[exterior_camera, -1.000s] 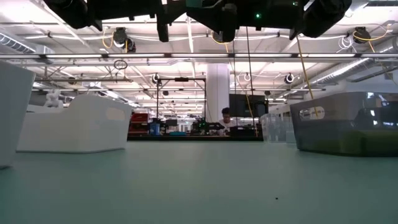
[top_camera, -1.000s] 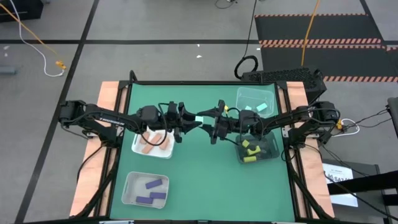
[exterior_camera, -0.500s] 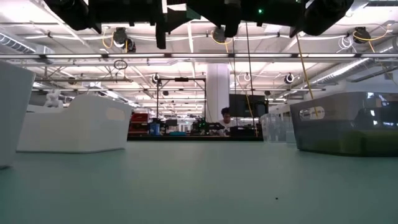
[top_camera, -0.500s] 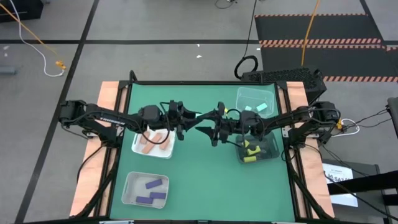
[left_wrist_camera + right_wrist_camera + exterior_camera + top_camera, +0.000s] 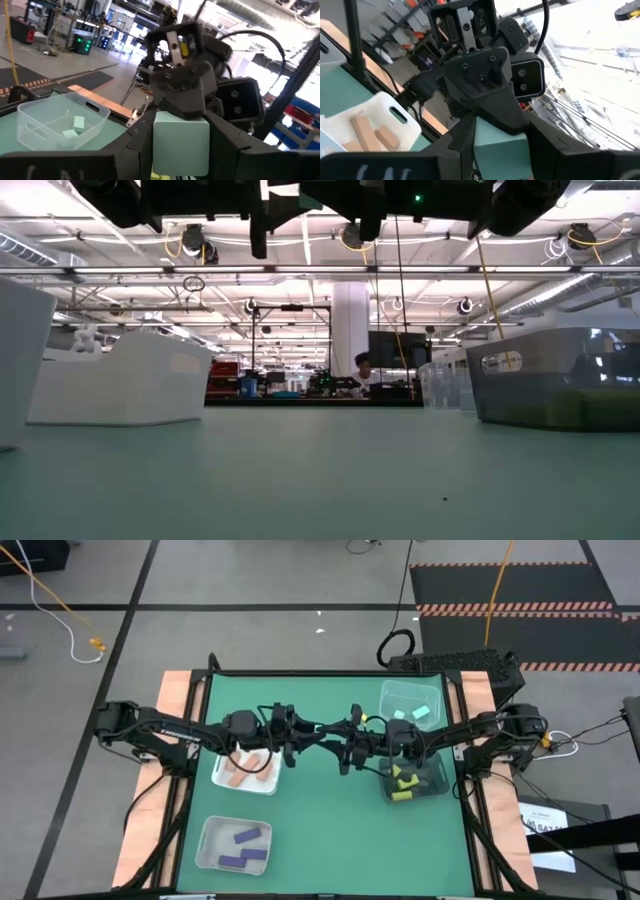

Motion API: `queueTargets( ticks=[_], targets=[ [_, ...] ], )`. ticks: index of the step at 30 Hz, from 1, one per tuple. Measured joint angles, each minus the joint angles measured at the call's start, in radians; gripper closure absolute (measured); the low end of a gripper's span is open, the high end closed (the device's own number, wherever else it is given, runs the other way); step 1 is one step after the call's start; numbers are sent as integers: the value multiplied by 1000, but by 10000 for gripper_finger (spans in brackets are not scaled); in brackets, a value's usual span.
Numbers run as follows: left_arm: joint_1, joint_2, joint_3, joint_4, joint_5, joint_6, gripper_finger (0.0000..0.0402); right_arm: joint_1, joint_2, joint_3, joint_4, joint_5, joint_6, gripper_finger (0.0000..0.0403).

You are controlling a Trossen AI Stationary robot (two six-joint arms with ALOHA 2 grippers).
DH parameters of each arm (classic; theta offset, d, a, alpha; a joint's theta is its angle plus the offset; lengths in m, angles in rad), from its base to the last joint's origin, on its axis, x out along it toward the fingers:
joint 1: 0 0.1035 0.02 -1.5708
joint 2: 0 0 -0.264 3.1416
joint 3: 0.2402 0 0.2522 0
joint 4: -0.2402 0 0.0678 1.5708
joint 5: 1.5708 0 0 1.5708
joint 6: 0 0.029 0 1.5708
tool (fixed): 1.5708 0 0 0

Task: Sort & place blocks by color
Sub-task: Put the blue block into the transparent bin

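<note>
- Mint green block point(image 5: 180, 142) is held in mid-air over the middle of the green surface point(image 5: 330, 830), between the two claws.
- Left claw point(image 5: 305, 730) grips the block in the left wrist view; right claw point(image 5: 335, 733) has both fingers on it too in the right wrist view. Judged a hand-over toward the right side.
- Already sorted: pink blocks point(image 5: 250, 768) in the white tray point(image 5: 222, 783), purple blocks point(image 5: 245, 847) in the near clear tray point(image 5: 205, 845), yellow blocks point(image 5: 402, 783) in the dark tray point(image 5: 436, 787), mint blocks point(image 5: 415, 714) in the far clear tray point(image 5: 390, 695).
- No loose blocks visible on the surface.
- Left to do, by my reading: this one block into the far clear tray.
</note>
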Motion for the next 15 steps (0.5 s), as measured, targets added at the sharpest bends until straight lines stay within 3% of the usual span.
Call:
queueTargets(
  ticks=[5,10,15],
  targets=[
    [0,0,0,-2,-1,-9,265,0,0,0,-8,18,0,285],
    [1,0,0,-7,3,-13,203,6,0,0,-22,45,37,285],
    [16,0,0,-15,-4,-14,161,5,-10,1,-99,162,39,285]
  ],
)
